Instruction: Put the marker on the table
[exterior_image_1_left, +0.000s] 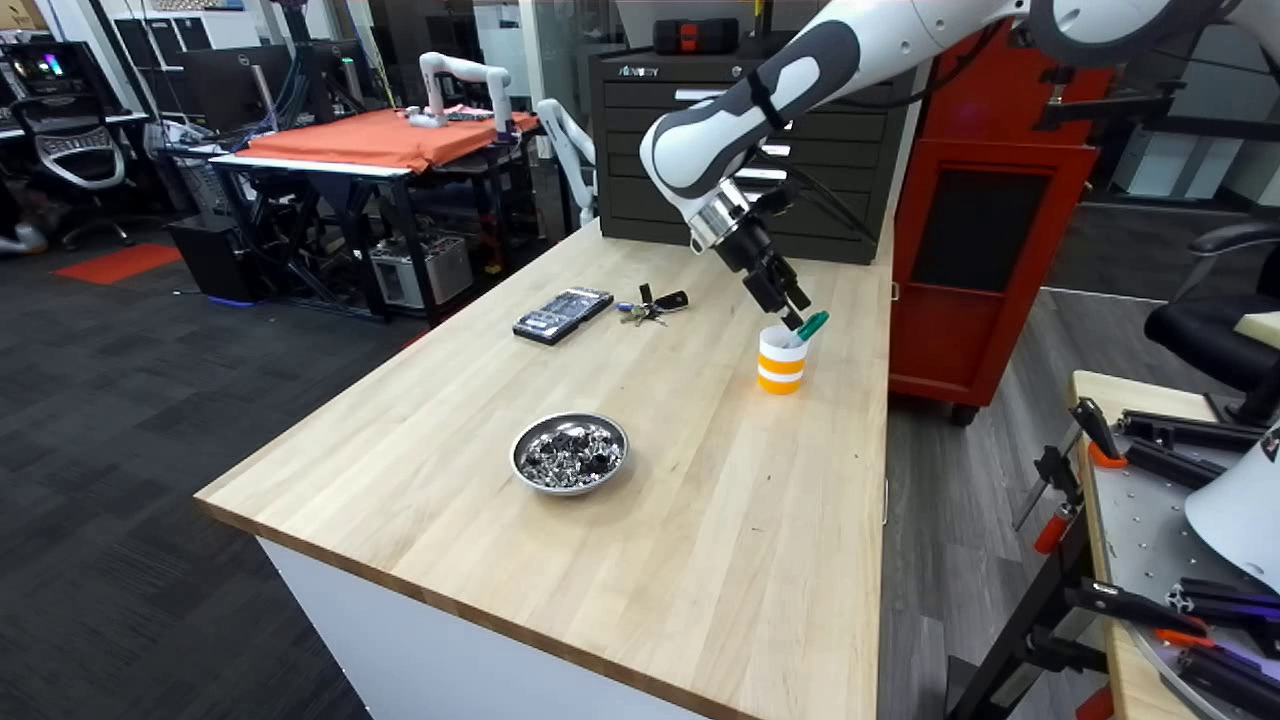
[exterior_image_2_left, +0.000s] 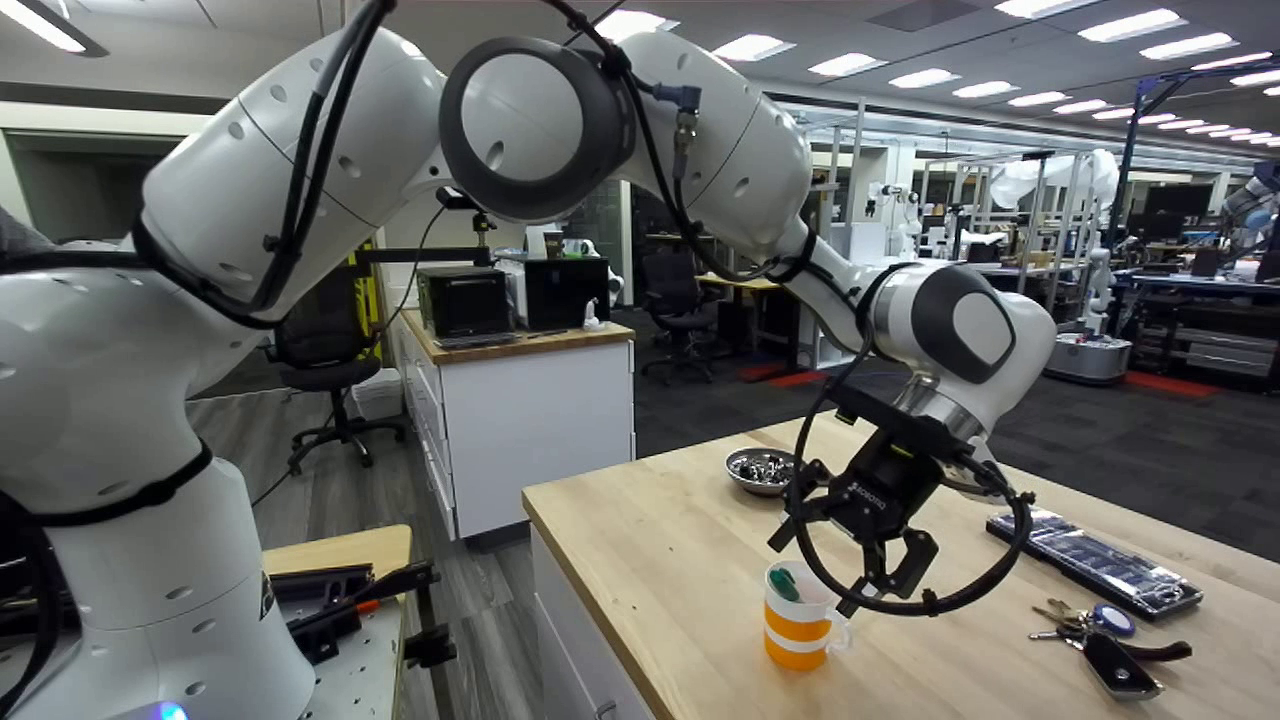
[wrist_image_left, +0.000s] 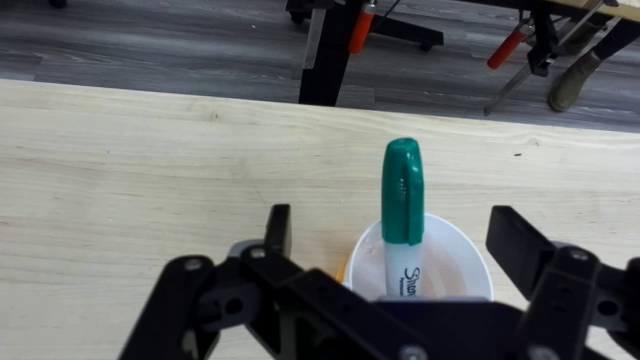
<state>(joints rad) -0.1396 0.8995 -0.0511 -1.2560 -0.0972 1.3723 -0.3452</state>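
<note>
The marker (wrist_image_left: 403, 195) has a green cap and a white body with black lettering. It leans inside a white mug with orange bands (wrist_image_left: 452, 250), cap end sticking out above the rim. The marker also shows in both exterior views (exterior_image_1_left: 813, 325) (exterior_image_2_left: 783, 584), as does the mug (exterior_image_1_left: 781, 370) (exterior_image_2_left: 796, 632). The mug stands upright on the pale wood table (exterior_image_1_left: 680, 540). My gripper (wrist_image_left: 392, 217) is open and empty, tilted over the mug, with one finger on each side of the marker, apart from it. The marker's lower end is hidden by the gripper body in the wrist view.
A metal bowl of small metal parts (exterior_image_1_left: 570, 455) stands nearer the table's end. A flat black case with a clear top (exterior_image_1_left: 563, 315) and a bunch of keys (exterior_image_1_left: 650, 306) lie across from the mug. A dark tool chest (exterior_image_1_left: 740, 150) stands at the far end. The table edge (wrist_image_left: 320, 107) is close to the mug.
</note>
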